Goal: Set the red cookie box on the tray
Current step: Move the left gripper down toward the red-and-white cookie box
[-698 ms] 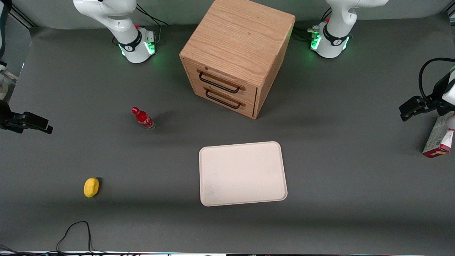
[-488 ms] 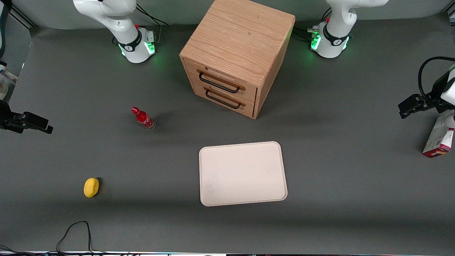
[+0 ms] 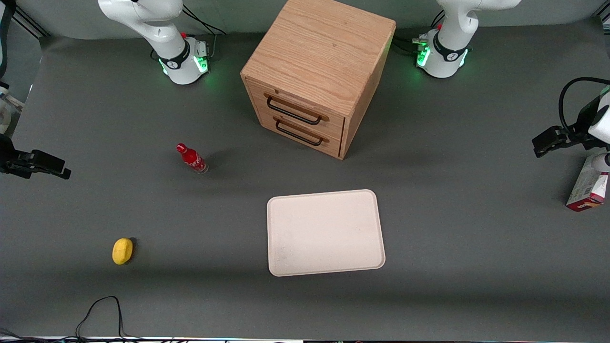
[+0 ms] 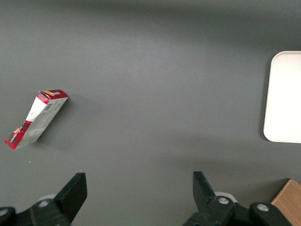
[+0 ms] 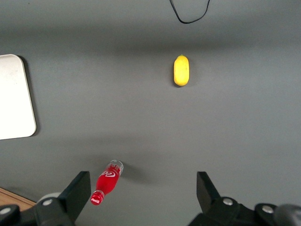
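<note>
The wooden drawer cabinet [image 3: 318, 76] and the cream-white tray [image 3: 326, 232] both sit on the grey table well apart from the gripper [image 4: 137, 195], toward the parked arm's end from it, the tray nearer the front camera than the cabinet. The gripper hangs above bare table with its fingers [image 4: 74, 193] spread wide, grasping nothing. The red cookie box [image 4: 36, 118] lies on its side near it at the working arm's end of the table, untouched by the fingers.

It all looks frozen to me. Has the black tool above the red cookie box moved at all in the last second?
Yes, slightly. The open tool has crept farther from the front camera, away from the red cookie box, which rests unmoved on the table.
</note>
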Robot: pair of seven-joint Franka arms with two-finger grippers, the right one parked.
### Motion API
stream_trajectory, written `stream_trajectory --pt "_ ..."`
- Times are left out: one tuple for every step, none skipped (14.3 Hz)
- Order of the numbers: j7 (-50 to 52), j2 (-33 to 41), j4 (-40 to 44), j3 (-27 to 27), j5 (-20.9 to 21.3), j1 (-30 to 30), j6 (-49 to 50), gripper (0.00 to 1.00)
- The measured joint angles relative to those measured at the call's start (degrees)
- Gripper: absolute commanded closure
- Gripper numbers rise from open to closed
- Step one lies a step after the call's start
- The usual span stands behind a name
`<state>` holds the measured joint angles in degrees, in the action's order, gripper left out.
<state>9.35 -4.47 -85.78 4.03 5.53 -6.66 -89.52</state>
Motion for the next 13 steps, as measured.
stream_trajectory --pt "0.04 0.0 0.01 0.0 -1.3 0.02 0.94 0.0" --pt "0.1 0.0 -0.01 0.0 -2.47 0.04 1.58 0.0" --pt "0.15 0.01 -0.02 0.02 -3.4 0.07 2.19 0.0" --pt "0.19 0.08 -0.02 0.05 -3.79 0.13 2.42 0.0" --pt "0.2 0.24 -0.02 0.07 -4.04 0.24 2.79 0.0" --pt "0.2 0.48 -0.02 0.1 -4.19 0.35 3.41 0.0" --pt "0.2 0.72 -0.06 0.14 -4.28 0.46 3.83 0.0" --pt "0.2 0.88 -0.08 0.15 -4.32 0.66 4.39 0.0" --pt "0.19 0.93 -0.08 0.15 -4.35 0.95 4.93 0.0" --pt "0.18 0.92 -0.09 0.16 -4.39 1.22 5.49 0.0" --pt "0.17 0.93 -0.11 0.17 -4.42 1.44 5.8 0.0" --pt "0.17 0.93 -0.12 0.17 -4.44 1.65 6.04 0.0" --pt "0.17 0.93 -0.14 0.18 -4.46 1.92 6.73 0.0"
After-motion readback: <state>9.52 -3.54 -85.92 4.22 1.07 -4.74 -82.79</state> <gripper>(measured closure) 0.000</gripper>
